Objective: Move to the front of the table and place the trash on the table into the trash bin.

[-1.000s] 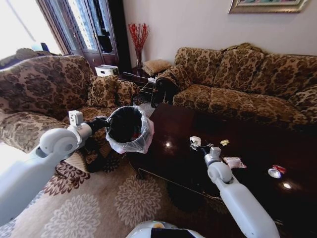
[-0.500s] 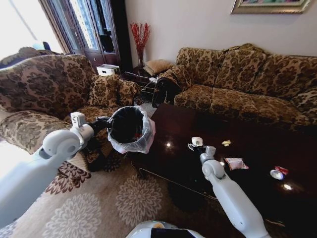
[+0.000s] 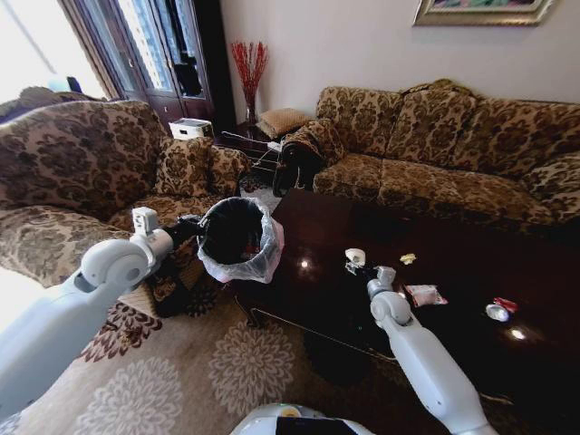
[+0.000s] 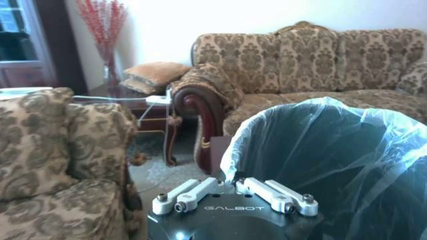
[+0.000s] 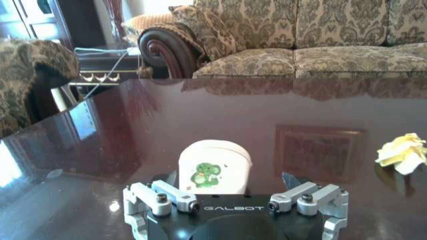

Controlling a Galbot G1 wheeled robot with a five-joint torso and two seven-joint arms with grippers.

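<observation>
My left gripper (image 3: 192,228) (image 4: 233,183) is shut on the rim of the trash bin (image 3: 237,237) (image 4: 333,165). I hold this black bin, lined with a whitish bag, beside the table's left end. On the dark glossy table (image 3: 317,299) a white paper cup (image 3: 355,256) (image 5: 215,167) with a green drawing lies on its side. My right gripper (image 3: 361,267) (image 5: 230,181) is open just in front of it, one finger on each side. More trash lies farther right: a crumpled yellowish wrapper (image 3: 408,258) (image 5: 402,150), a flat wrapper (image 3: 424,294) and a red-and-white bit (image 3: 501,309).
Patterned sofas (image 3: 453,145) stand behind the table, and another sofa (image 3: 82,172) is on the left. A dark wooden side table (image 3: 254,145) fills the corner between them. A floral rug (image 3: 208,372) covers the floor in front of the table.
My right gripper has come down a little by the paper cup. The left gripper still holds the bin in the same place. The camera has shifted slightly.
</observation>
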